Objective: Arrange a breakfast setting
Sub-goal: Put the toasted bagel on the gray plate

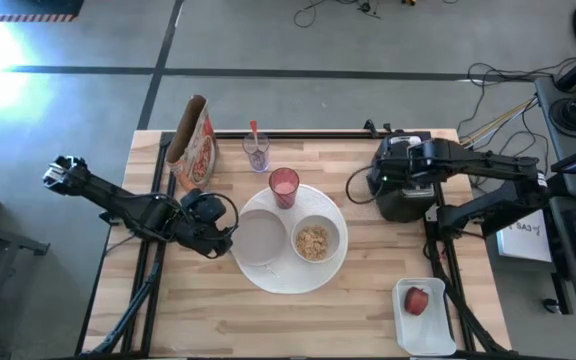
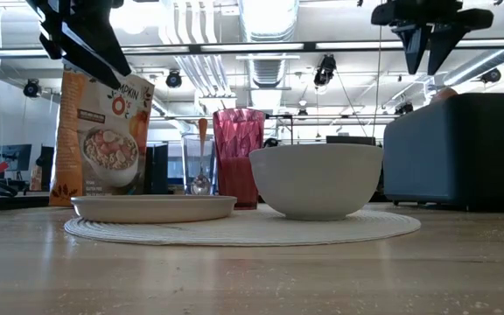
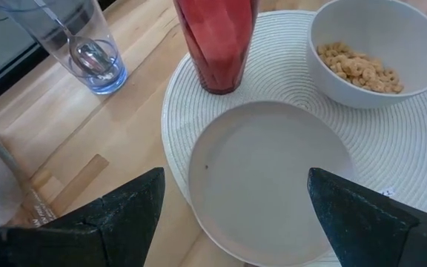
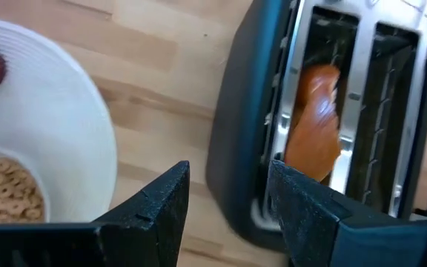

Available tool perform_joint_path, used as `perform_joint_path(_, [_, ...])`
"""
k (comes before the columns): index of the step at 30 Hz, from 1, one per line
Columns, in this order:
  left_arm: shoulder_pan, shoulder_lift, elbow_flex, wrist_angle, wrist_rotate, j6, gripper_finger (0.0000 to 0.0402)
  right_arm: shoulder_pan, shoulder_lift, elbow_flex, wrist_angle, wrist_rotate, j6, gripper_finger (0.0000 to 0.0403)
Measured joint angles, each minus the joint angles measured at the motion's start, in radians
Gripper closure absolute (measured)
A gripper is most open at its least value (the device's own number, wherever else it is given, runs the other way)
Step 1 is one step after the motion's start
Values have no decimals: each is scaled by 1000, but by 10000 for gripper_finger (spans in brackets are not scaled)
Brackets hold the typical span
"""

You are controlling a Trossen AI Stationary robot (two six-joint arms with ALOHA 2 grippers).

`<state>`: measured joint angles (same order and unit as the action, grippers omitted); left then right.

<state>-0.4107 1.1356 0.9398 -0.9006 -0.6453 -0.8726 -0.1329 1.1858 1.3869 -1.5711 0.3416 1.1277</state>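
Bright even light, floor glare upper left in high view — right wrist view motion-blurred

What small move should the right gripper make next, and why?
Probably lower the open right gripper into the toaster slot and close on the croissant. It hangs just above the toaster, and the croissant stands in the slot, ungripped.

Wooden table (image 1: 298,320) bears placemat (image 1: 290,282), toaster (image 1: 400,200), tray (image 1: 428,325).

White ribbed mat (image 1: 290,272), pink tumbler (image 1: 284,186), red apple (image 1: 417,300), black toaster (image 1: 400,193), pale striped wood table (image 1: 368,300).
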Motion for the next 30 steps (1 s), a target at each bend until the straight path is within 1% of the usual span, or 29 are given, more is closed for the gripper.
perform_joint_path(10, [0, 0, -17, -5, 0, -8, 88, -207, 1, -9, 0, -11, -161, 227])
perform_joint_path(14, [0, 0, -18, -6, 0, -8, 88, -270, 1, -11, 0, -62, -207, 227])
perform_joint_path(16, [0, 0, -18, -7, 0, -8, 88, -290, 1, -16, 0, -80, -225, 227])
perform_joint_path(22, [0, 1, -18, -13, 0, -8, 88, -326, 1, -52, 0, -88, -250, 227])
perform_joint_path(30, [0, 1, -19, -14, 0, -8, 88, -333, 2, -100, -1, -89, -256, 227])
